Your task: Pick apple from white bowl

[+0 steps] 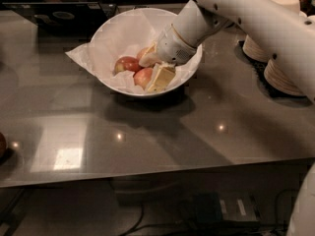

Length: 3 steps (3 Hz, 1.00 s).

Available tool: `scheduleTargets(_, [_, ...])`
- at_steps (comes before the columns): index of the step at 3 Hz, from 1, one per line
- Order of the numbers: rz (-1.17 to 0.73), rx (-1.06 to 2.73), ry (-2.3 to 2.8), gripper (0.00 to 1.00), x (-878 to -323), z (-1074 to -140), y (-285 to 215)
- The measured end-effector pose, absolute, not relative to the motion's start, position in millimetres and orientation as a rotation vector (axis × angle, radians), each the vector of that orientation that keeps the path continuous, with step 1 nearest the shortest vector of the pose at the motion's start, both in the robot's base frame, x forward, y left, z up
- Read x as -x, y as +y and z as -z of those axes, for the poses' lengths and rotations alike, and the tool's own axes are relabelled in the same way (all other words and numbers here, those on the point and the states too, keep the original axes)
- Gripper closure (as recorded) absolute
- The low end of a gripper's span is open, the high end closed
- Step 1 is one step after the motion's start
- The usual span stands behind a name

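The white bowl (114, 27), lined with crumpled white paper, stands at the back middle of the grey table. It holds a light pinkish-red apple (142, 77) at the front, a darker red apple (126, 63) to its left and a third apple (142, 52) behind. My gripper (153, 69) reaches down into the bowl from the right. It is open. One finger (148, 59) lies just above the pinkish apple and the other finger (160, 77) rests against its right side. The apple sits in the bowl.
Stacks of beige disposable bowls (283, 63) stand at the right, under my arm. A dark laptop-like object (59, 13) lies behind the bowl at the back left. A dark round thing (2, 144) shows at the left edge. The table's front edge (147, 173) is close.
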<state>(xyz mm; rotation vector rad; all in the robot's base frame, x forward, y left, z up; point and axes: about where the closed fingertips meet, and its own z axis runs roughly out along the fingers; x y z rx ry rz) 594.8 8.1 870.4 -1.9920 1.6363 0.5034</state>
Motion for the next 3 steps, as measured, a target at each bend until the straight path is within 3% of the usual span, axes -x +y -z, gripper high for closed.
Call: scheduleTargets(3, [-0.518, 1.996, 1.665, 0.36, -595.6, -865.9, 9.5])
